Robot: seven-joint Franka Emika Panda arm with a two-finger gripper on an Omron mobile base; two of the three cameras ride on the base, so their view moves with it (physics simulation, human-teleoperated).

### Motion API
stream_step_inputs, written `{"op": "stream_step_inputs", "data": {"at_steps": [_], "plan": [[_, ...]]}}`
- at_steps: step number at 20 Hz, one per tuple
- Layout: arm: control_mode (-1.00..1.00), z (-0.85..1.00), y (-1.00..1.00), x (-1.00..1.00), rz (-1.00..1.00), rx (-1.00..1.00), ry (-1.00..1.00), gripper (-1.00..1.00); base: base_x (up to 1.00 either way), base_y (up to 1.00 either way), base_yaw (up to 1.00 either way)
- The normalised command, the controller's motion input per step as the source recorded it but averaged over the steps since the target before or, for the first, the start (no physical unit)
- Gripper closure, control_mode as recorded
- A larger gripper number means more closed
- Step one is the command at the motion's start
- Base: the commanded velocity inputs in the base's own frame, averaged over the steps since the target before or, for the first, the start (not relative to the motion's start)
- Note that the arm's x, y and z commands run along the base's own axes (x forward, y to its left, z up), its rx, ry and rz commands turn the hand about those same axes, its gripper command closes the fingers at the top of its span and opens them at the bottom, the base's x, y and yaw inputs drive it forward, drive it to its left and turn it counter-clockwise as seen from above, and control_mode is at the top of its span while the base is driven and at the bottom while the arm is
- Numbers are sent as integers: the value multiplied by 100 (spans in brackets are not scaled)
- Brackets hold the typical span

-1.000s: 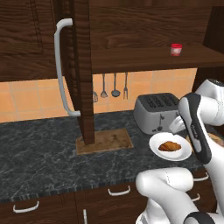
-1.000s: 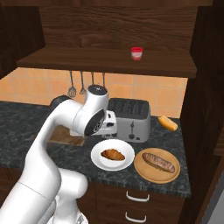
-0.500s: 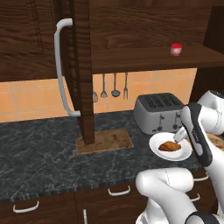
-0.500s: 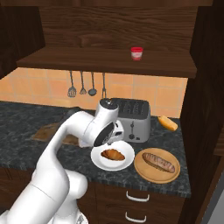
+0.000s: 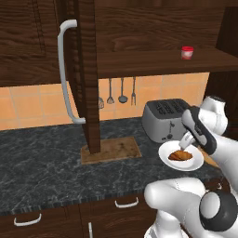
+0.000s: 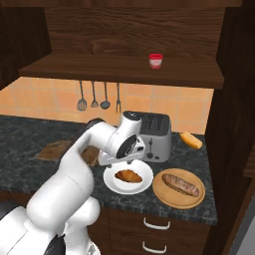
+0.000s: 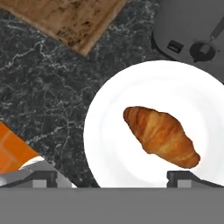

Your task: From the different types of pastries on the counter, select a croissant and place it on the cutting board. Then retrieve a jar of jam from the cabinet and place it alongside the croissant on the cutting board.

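A small golden croissant (image 7: 159, 134) lies on a round white plate (image 7: 109, 131) on the dark counter (image 7: 43, 100). My gripper (image 7: 113, 179) hovers just above the plate, open, its tips spread wide on either side of the plate's near part. From the base views the gripper (image 5: 184, 144) (image 6: 130, 161) hangs over the plate, not yet right over the croissant (image 5: 180, 155) (image 6: 128, 175). To the left lies the brown cutting board (image 5: 111, 149) (image 6: 54, 149) (image 7: 70, 17). A red-lidded jar of jam (image 5: 187, 52) (image 6: 156, 61) stands on the shelf of the cabinet (image 5: 86, 69), whose door is swung open.
A silver toaster (image 5: 165, 120) (image 6: 154, 132) (image 7: 192, 26) stands right behind the plate. A long brown loaf (image 6: 182, 183) rests on a round wooden disc (image 6: 172, 198) to the right. An orange pastry (image 6: 191, 140) lies near the wall. Utensils (image 5: 116, 90) hang on the backsplash.
The arm has swung right and down from above the cutting board area, bringing the hand low over the plate with the croissant. Croissant, jar and board have not moved.
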Motion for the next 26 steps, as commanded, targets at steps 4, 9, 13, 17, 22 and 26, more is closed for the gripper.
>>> {"op": "stream_step_inputs", "data": {"at_steps": [4,9,13,17,22,26], "plan": [[-100,-41,-32,32,15,0,7,-100,0,0,0],[-100,-53,-22,22,10,0,-2,-100,0,0,0],[-100,-28,-6,33,4,4,1,-100,0,0,0],[-100,-18,0,13,3,5,9,-100,0,0,0],[-100,-27,-1,2,7,5,8,-100,0,0,0],[-100,-17,0,2,6,4,1,-100,0,0,0]]}}
